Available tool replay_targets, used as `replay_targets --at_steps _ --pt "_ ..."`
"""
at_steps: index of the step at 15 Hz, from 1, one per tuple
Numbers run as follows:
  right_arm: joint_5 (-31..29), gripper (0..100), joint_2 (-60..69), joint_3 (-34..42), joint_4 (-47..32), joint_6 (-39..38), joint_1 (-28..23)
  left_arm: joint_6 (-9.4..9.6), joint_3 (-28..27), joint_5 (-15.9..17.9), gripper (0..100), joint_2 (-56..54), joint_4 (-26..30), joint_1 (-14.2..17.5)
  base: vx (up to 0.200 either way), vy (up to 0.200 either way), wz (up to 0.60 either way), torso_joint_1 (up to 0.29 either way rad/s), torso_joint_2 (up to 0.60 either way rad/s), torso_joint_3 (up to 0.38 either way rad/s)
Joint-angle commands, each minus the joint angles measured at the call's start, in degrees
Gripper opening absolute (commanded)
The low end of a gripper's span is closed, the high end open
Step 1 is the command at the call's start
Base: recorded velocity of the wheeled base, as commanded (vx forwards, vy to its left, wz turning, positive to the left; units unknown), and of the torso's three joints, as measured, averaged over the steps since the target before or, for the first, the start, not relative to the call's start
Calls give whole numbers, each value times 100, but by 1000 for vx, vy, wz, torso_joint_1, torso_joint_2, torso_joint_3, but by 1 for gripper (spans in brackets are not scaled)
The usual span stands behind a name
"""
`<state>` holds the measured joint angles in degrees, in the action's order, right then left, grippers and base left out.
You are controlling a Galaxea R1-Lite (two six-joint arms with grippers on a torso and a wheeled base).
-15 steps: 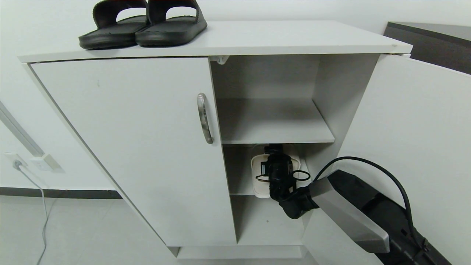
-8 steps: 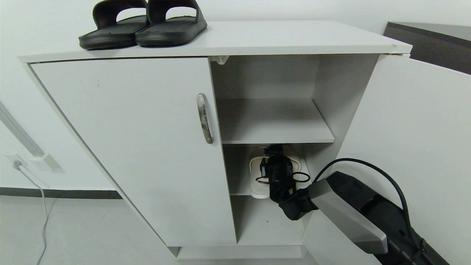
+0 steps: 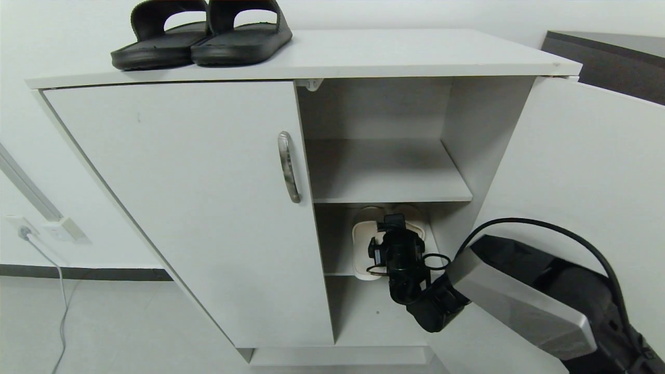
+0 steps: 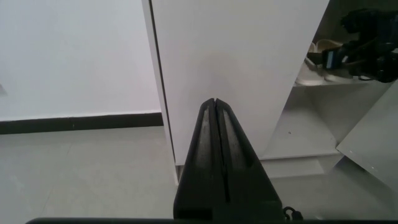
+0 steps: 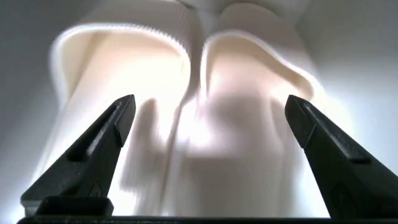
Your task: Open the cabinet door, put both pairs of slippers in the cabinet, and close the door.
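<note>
A pair of white slippers (image 3: pixel 363 244) lies side by side on the lower shelf inside the white cabinet (image 3: pixel 311 57). My right gripper (image 3: pixel 390 227) hangs just in front of them, open, with nothing between its fingers (image 5: pixel 106 143); the white slippers (image 5: pixel 186 124) lie close ahead of it. A pair of black slippers (image 3: pixel 202 34) rests on the cabinet top at the left. My left gripper (image 4: pixel 214 102) is shut and empty, low down before the closed left door (image 4: pixel 236 62). The white slippers (image 4: pixel 317 53) also show past that door's edge.
The right door (image 3: pixel 582 171) stands swung wide open. The left door (image 3: pixel 182 197) is closed, with a metal handle (image 3: pixel 289 166). The upper shelf (image 3: pixel 384 176) is bare. A wall socket with a cable (image 3: pixel 23 231) sits low on the left wall.
My right gripper has drawn back a little toward me. The white slippers stay on the shelf.
</note>
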<state>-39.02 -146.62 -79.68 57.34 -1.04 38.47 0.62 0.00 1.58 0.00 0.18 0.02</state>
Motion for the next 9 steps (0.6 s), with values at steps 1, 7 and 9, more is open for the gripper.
replay_targets --at_steps 1,7,9 --pt "-9 100 1030 1130 383 -11 257 -1 0 0 0 0 -1 6 0 0 0 0 0 0" --pt "-9 100 1979 2686 690 -204 661 -1 0 0 0 0 -1 6 0 0 0 0 0 0" --pt "-9 100 1979 2686 690 -195 670 -1 0 0 0 0 -1 6 -100 0 0 4 1 1"
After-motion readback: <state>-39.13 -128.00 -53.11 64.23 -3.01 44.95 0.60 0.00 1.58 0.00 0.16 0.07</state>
